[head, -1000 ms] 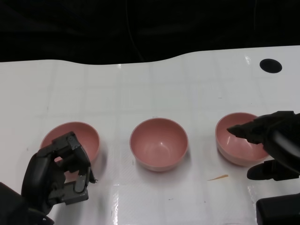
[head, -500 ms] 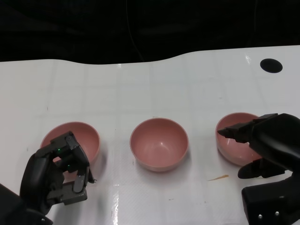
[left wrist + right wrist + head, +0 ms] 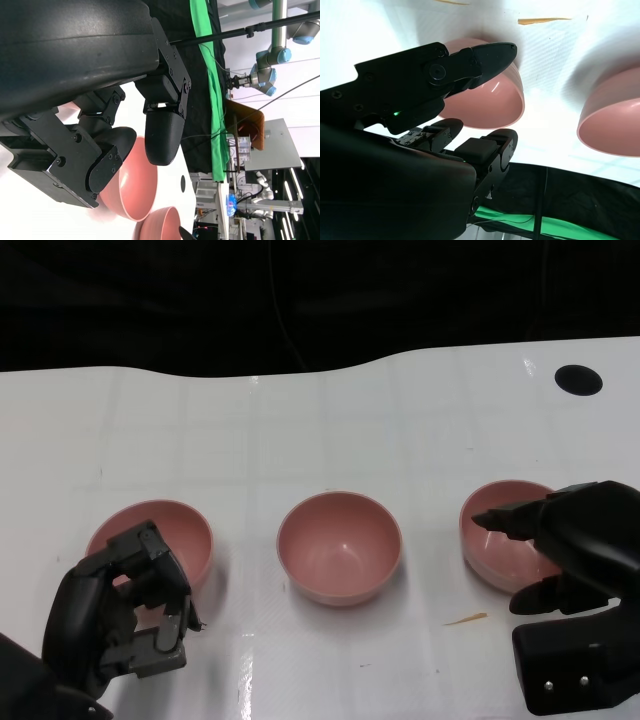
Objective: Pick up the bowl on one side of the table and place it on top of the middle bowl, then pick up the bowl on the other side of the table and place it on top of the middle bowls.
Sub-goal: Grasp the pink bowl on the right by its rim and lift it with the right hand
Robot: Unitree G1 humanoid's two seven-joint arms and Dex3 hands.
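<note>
Three pink bowls stand in a row on the white table [image 3: 330, 430], all upright and apart from one another. The right hand [image 3: 560, 550] is at the right bowl [image 3: 497, 552]: its fingers [image 3: 510, 517] reach over the near rim and above the bowl's hollow, while the thumb [image 3: 545, 595] lies outside the bowl on the side nearest the robot, so the rim sits between them. The right wrist view shows the same spread, one finger along the outside of the bowl's wall and the others on the far side of it, but whether they press on the rim cannot be told; the bowl rests on the table. The middle bowl [image 3: 340, 547] stands well to the left of this hand, with nothing in it. The left hand [image 3: 125, 612] hangs over the near edge of the left bowl [image 3: 175, 532], its fingers curled in and holding nothing; the left wrist view shows the middle bowl just past the fingertips, not gripped. A thin orange sliver [image 3: 466, 618] lies on the table just left of the right hand's thumb, and a black round hole [image 3: 578, 380] sits far beyond that hand near the table's back edge.
</note>
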